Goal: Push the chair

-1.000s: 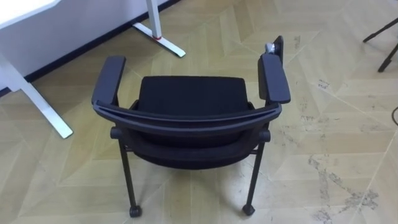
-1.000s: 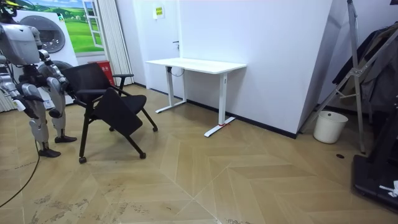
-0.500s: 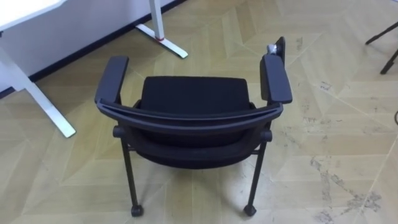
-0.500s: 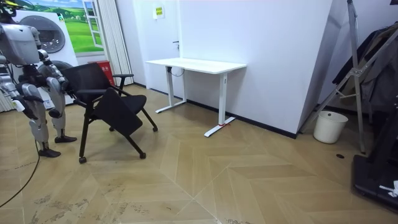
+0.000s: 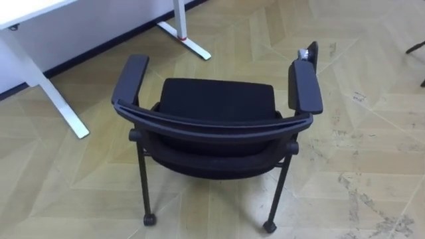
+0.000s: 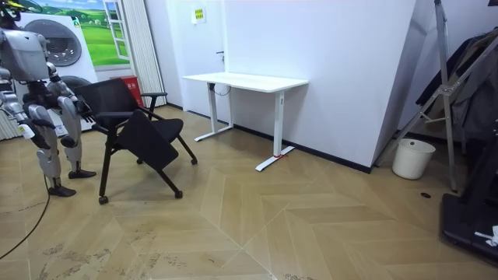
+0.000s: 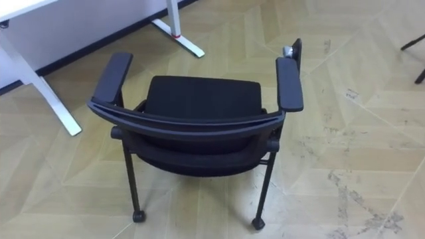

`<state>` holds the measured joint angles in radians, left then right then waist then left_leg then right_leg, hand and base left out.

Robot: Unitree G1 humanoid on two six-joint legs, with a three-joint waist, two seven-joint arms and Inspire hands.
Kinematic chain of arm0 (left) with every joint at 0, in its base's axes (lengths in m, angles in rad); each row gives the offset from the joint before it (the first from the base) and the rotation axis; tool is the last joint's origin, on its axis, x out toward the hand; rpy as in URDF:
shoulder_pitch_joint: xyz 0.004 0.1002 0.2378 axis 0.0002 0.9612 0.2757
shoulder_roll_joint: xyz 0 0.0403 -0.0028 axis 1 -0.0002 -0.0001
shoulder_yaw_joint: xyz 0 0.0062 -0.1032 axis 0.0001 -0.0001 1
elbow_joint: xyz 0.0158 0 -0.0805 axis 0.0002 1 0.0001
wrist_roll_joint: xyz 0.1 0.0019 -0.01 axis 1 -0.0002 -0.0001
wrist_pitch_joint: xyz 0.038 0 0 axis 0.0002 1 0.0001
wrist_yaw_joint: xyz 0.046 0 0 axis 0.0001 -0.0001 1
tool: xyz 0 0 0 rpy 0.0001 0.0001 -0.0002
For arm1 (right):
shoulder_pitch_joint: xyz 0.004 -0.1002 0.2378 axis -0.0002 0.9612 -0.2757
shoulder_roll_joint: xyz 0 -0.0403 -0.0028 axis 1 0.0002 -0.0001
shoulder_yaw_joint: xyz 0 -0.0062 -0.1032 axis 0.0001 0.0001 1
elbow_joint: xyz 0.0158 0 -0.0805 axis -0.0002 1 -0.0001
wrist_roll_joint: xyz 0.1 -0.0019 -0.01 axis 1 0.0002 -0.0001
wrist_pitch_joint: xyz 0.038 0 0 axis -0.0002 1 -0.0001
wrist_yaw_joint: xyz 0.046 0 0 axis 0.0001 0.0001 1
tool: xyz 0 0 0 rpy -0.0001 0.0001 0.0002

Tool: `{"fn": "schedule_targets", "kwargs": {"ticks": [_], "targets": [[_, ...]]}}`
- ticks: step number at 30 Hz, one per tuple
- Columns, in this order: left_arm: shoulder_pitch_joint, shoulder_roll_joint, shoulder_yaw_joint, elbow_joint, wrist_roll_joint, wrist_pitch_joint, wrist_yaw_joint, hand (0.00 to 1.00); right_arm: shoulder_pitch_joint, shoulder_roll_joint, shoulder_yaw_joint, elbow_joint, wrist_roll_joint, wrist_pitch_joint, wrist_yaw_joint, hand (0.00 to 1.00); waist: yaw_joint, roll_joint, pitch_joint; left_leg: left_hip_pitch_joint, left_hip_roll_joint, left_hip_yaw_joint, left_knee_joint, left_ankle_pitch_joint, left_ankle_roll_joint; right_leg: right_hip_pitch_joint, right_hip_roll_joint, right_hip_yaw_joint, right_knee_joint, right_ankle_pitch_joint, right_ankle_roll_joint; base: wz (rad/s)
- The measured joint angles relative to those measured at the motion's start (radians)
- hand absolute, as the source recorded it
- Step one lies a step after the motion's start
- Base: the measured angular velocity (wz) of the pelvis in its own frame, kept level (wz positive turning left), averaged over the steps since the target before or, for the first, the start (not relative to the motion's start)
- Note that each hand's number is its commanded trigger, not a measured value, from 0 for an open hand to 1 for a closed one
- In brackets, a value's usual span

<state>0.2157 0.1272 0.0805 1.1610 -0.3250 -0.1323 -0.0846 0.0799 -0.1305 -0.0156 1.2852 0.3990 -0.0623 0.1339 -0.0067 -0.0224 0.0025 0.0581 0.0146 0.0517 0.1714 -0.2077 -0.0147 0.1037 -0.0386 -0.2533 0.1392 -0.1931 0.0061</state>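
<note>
Herringbone wood floor (image 5: 372, 153), white desk (image 6: 246, 80) at the wall. Black chair (image 5: 216, 106) stands near the desk, its backrest (image 5: 212, 127) turned to the robot, presumably for pushing. The hands (image 6: 78, 113) do not grip it.

Black chair (image 5: 212, 126) on a worn wooden floor (image 5: 372, 126)
Seat (image 5: 216, 99) of matt woven cloth; armrests (image 5: 306, 87) of smooth, matt plastic; frame (image 5: 143, 179) of thin black metal tube, faintly shiny; floor of pale herringbone boards, satin finish, scuffed and smudged grey toward its right edge; desk (image 6: 249, 81) smooth, white, matt.
</note>
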Motion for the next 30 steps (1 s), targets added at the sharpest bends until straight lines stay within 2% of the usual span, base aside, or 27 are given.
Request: {"fn": "schedule_targets", "kwargs": {"ticks": [2,4,8,12,14,16,17,21,22,23,24,26,30], "targets": [[0.016,0.0,0.035,0.001,-0.003,-0.001,0.003,0.0,-0.001,-0.001,-0.011,0.0,0.0,0.0,-0.001,0.0,0.016,-0.003,-0.0013,-0.001,-0.002,-0.004,0.003,0.0,0.0,0.004,-0.002,-0.006,-0.004,-0.001,0.001,0.13],[0.028,0.001,0.062,0.009,-0.031,0.0,0.011,0.0,-0.005,-0.001,-0.012,0.0,0.005,-0.001,0.0,0.0,0.035,-0.002,0.001,-0.004,-0.008,-0.017,0.012,0.0,0.0,0.006,-0.006,-0.023,-0.006,-0.004,0.006,0.23],[0.075,0.006,0.073,0.008,-0.039,0.003,0.016,0.0,-0.014,-0.008,-0.011,-0.002,0.004,-0.001,0.0,0.0,0.069,0.004,0.0033,-0.015,-0.014,-0.029,0.021,-0.001,0.002,0.015,-0.013,-0.036,-0.006,-0.007,0.01,0.12],[0.105,0.005,0.079,0.008,-0.038,0.015,0.017,0.0,-0.023,-0.022,-0.011,-0.002,0.001,-0.001,0.0,0.0,0.076,0.011,0.0038,-0.02,-0.019,-0.043,0.028,-0.006,0.008,0.022,-0.017,-0.056,-0.005,-0.009,0.014,0.18],[0.116,0.005,0.08,0.009,-0.038,0.022,0.02,0.0,-0.026,-0.027,-0.011,-0.002,0.0,-0.002,-0.001,0.0,0.077,0.012,0.0056,-0.022,-0.024,-0.055,0.035,-0.006,0.009,0.029,-0.021,-0.07,-0.005,-0.011,0.017,0.16],[0.119,0.0,0.095,0.009,-0.036,0.024,0.028,0.0,-0.024,-0.039,-0.02,0.002,-0.001,-0.001,-0.002,0.0,0.09,0.024,0.0125,-0.025,-0.027,-0.062,0.051,-0.015,0.021,0.037,-0.024,-0.082,-0.005,-0.013,0.021,0.2],[0.12,-0.003,0.117,0.007,-0.036,0.027,0.032,0.0,-0.024,-0.047,-0.036,0.004,-0.002,-0.001,-0.005,0.0,0.093,0.034,0.0139,-0.034,-0.028,-0.066,0.07,-0.025,0.025,0.036,-0.024,-0.083,-0.004,-0.016,0.025,0.17],[0.127,0.001,0.227,0.005,-0.043,0.03,0.081,0.0,-0.028,-0.058,-0.088,0.002,0.009,-0.002,-0.021,0.0,0.102,0.047,0.0112,-0.037,-0.033,-0.072,0.074,-0.032,0.03,0.036,-0.028,-0.083,0.001,-0.022,0.03,0.06],[0.128,0.005,0.26,0.005,-0.058,0.031,0.104,0.0,-0.026,-0.061,-0.088,0.002,0.009,-0.002,-0.027,0.0,0.106,0.056,0.0054,-0.037,-0.036,-0.074,0.072,-0.032,0.03,0.042,-0.03,-0.088,0.004,-0.023,0.031,0.13],[0.128,0.012,0.294,0.0,-0.059,0.032,0.124,0.0,-0.02,-0.063,-0.09,0.001,0.005,-0.002,-0.034,0.0,0.106,0.057,0.0038,-0.034,-0.039,-0.083,0.07,-0.032,0.03,0.047,-0.033,-0.098,0.005,-0.024,0.034,0.15],[0.128,0.015,0.312,-0.006,-0.059,0.032,0.133,0.0,-0.016,-0.063,-0.097,0.001,0.004,-0.002,-0.037,0.0,0.103,0.046,0.0038,-0.03,-0.04,-0.085,0.069,-0.031,0.031,0.05,-0.034,-0.103,0.007,-0.025,0.035,0.17],[0.124,0.025,0.386,-0.043,-0.077,0.038,0.196,0.0,-0.007,-0.071,-0.125,0.0,0.005,-0.001,-0.054,0.0,0.117,0.059,0.0018,-0.02,-0.042,-0.087,0.065,-0.031,0.031,0.055,-0.037,-0.104,0.012,-0.026,0.037,0.03],[0.103,0.049,0.433,-0.104,-0.108,0.038,0.297,0.0,-0.012,-0.086,-0.156,0.0,-0.001,-0.001,-0.071,0.0,0.122,0.069,0.0025,-0.019,-0.044,-0.09,0.065,-0.031,0.031,0.055,-0.039,-0.104,0.012,-0.026,0.037,0.02]]}}
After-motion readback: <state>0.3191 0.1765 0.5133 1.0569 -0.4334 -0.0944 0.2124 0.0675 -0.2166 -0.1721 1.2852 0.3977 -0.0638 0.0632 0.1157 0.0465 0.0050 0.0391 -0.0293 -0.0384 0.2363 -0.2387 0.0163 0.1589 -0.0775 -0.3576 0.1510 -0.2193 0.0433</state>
